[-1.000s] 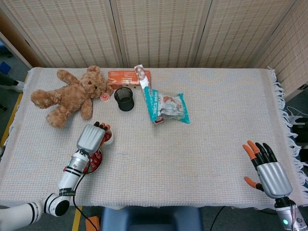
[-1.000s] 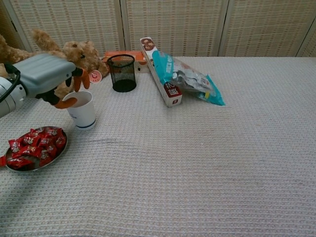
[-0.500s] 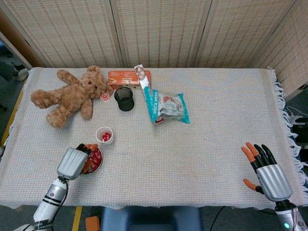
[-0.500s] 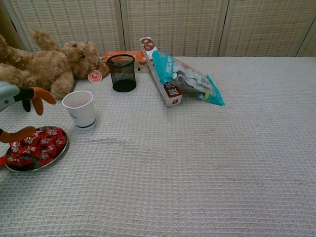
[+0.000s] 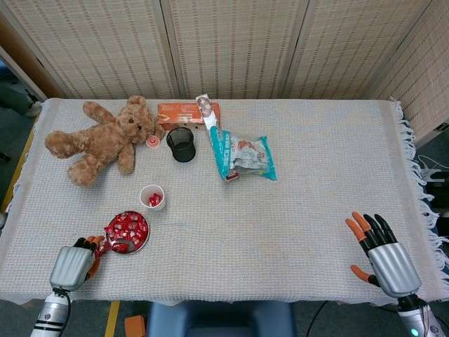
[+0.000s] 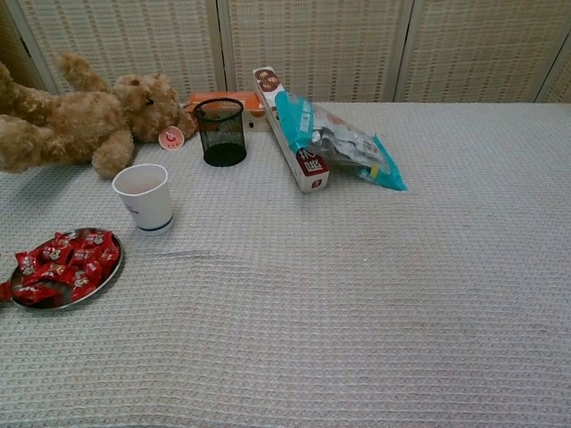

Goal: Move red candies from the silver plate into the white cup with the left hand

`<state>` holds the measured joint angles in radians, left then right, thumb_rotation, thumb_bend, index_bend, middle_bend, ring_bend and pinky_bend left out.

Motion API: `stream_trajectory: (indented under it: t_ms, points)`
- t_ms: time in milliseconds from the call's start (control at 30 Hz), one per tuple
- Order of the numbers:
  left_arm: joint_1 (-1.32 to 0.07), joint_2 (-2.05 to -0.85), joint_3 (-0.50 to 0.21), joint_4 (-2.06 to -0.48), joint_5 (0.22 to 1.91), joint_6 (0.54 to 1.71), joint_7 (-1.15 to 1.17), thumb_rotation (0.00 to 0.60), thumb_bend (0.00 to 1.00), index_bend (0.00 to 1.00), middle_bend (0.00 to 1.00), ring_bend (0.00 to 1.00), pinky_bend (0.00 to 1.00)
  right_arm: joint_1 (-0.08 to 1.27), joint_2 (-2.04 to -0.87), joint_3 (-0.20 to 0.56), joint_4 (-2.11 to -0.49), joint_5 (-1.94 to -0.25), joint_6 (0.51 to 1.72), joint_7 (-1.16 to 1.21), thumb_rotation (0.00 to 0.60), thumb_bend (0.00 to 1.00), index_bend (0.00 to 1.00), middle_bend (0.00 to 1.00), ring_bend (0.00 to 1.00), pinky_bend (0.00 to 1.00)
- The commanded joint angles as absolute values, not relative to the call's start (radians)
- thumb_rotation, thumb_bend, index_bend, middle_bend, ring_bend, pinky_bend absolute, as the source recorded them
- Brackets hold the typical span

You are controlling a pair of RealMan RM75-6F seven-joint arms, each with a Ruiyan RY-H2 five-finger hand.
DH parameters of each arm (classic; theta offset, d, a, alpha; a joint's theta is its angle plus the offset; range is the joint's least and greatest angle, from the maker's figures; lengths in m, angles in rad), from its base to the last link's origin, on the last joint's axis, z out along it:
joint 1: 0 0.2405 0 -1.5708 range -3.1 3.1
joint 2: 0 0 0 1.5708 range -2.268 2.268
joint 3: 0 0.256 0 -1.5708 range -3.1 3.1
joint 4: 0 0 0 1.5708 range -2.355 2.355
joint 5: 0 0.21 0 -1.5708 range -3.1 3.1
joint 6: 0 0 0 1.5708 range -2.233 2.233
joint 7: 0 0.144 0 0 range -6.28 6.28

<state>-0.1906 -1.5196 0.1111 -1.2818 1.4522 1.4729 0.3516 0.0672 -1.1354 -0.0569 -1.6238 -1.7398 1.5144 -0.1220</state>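
The silver plate (image 5: 144, 237) lies near the table's front left and carries a heap of red candies (image 5: 126, 226). The chest view shows the same plate (image 6: 117, 264) and candies (image 6: 67, 259) at its lower left. Just behind the plate stands the white cup (image 5: 152, 197), upright, with red candies visible inside it from the head view. In the chest view the cup (image 6: 144, 198) hides its contents. My left hand (image 5: 74, 263) hovers at the front-left table edge, left of the plate, holding nothing, and is out of the chest view. My right hand (image 5: 379, 253) is spread open at the front right.
A teddy bear (image 5: 98, 139) lies at the back left. A black mesh cup (image 5: 182, 144), an orange box (image 5: 186, 112), a long carton (image 5: 212, 133) and a teal snack bag (image 5: 245, 156) sit behind the white cup. The tablecloth's fringe (image 5: 414, 168) hangs on the right.
My left hand drew back from above the white cup, passed over the plate, and now sits at the front-left edge, gone from the chest view. The right hand shifted only slightly.
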Motion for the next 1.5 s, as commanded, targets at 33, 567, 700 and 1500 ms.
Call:
stream_trajectory:
  t_ms: [33,567,700,1500]
  points:
    - [-0.161,-1.583,0.100,-1.184,1.443,1.480,0.368,0.600,0.38,0.27,0.34,0.35,0.88,0.067,-1.136,-0.058,-1.624,-1.741,1.515,-0.123,0.600,0.07,0.00,0.00,0.00,0.00]
    - [-0.148,-1.705,0.071,-0.978,1.495,1.482,0.428,0.600,0.38,0.28,0.35,0.35,0.88,0.068,-1.136,-0.054,-1.625,-1.732,1.509,-0.126,0.600,0.07,0.00,0.00,0.00,0.00]
    - [-0.149,-1.703,0.063,-0.986,1.492,1.461,0.444,0.600,0.38,0.28,0.35,0.35,0.88,0.068,-1.135,-0.053,-1.625,-1.731,1.508,-0.126,0.600,0.07,0.00,0.00,0.00,0.00]
    - [-0.145,-1.717,0.044,-0.972,1.508,1.440,0.455,0.600,0.37,0.43,0.45,0.44,0.93,0.071,-1.137,-0.053,-1.625,-1.726,1.499,-0.127,0.600,0.07,0.00,0.00,0.00,0.00]
